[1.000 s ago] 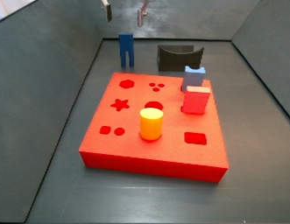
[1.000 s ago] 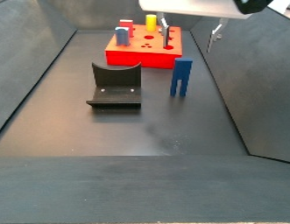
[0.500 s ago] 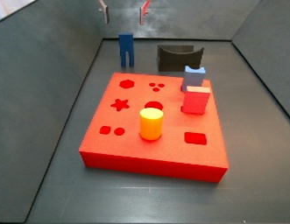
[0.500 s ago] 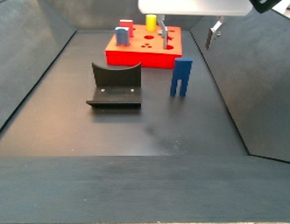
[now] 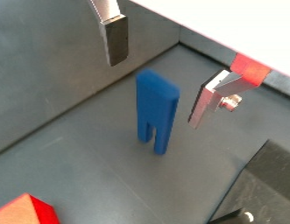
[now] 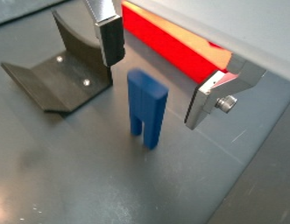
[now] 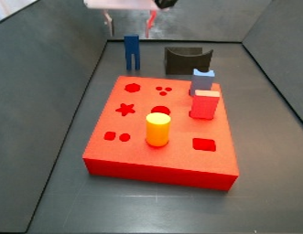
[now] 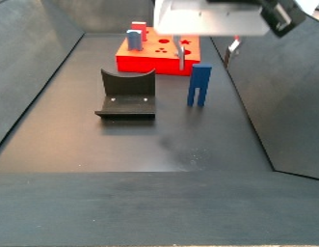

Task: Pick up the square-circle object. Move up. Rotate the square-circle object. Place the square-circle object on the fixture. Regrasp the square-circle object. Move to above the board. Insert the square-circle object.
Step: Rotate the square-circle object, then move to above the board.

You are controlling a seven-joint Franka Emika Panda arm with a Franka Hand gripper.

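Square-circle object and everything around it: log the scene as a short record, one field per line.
square-circle object: dark blue, standing upright on its two legs on the floor, not held
end effector: above the square-circle object, fingers open, one plate on each side, not touching it
fixture: dark bracket on the floor beside the object, nothing on it
board: red slab, apart from the object
on board: yellow cylinder, red block and light-blue block, all upright
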